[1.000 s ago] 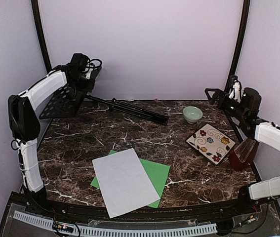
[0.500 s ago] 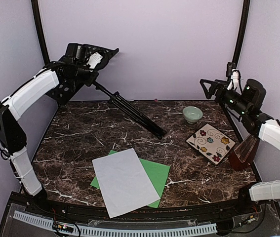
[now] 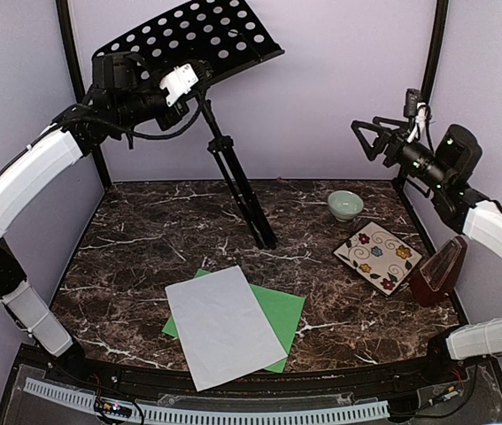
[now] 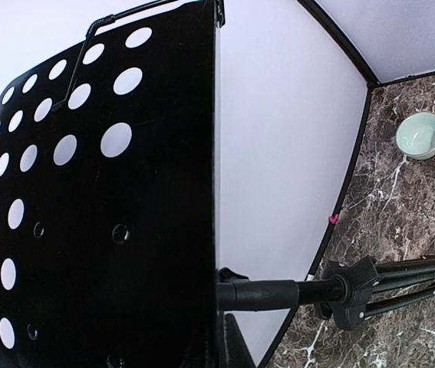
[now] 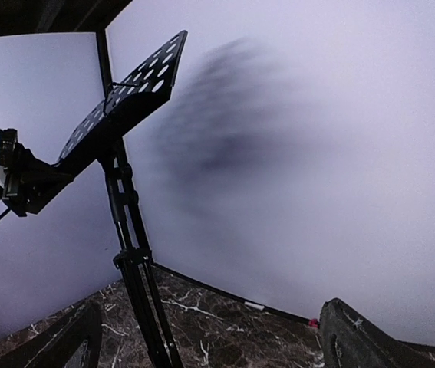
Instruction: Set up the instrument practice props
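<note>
Your left gripper [image 3: 199,87] is raised high near the back-left corner, its fingers closed tight on the lower edge of the music stand's perforated tray. The tray tilts above and behind the gripper, and the post runs down and to its right with the tripod legs folded together, their tip resting on the table [image 3: 127,266]. That surface is dark brown marble with white veins, enclosed by plain pale lilac walls [image 3: 321,88] with black frame posts [image 3: 72,53] in the back corners. Your right gripper [image 3: 366,142] hangs in the air at the back right with its fingers wide apart and nothing between them, pointed toward the stand. Far below your left gripper, toward the near edge, the white sheet [image 3: 224,326] lies flat, overlapping the green sheet [image 3: 284,312]. Below your right gripper sit the small bowl [image 3: 345,204] and the floral plate [image 3: 377,257], and the metronome [image 3: 436,270] stands just beside the plate at the table's right edge.
</note>
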